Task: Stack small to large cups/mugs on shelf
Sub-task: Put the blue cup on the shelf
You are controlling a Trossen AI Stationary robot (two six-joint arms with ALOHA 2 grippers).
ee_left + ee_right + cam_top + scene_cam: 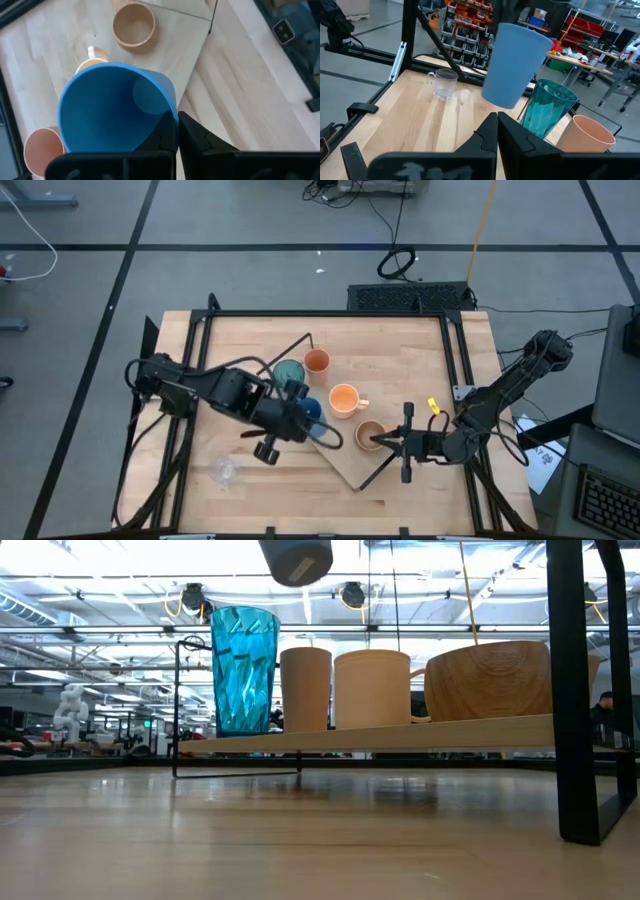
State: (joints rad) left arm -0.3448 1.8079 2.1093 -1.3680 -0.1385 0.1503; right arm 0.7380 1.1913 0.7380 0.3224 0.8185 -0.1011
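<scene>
My left gripper (303, 416) is shut on the short blue cup (313, 408), lifted over the shelf (352, 465) between the teal tumbler (289, 372) and the orange mug (344, 399). The right wrist view shows the blue cup (515, 65) in the air, tilted. On the shelf board (400, 734) stand the teal tumbler (243, 670), small orange cup (305, 688), orange mug (372, 688) and tan mug (490, 680), each on its base. The clear glass (224, 470) stands on the table near the left front. My right gripper (383, 442), shut, is above the tan mug (369, 434). My left gripper pinches the blue cup's wall at the rim (174, 116), one finger (162, 142) inside the cup and the other outside. The fingers come from above. The cup is lifted clear, hanging tilted below them, mouth up. My right gripper: its fingertips do not touch the tan mug's side.
The shelf lies diagonally across the table's middle, with black wire brackets (570, 690) at its ends. A black frame (455, 350) borders the table. Bare tabletop lies toward the far right and the near left around the clear glass (444, 82).
</scene>
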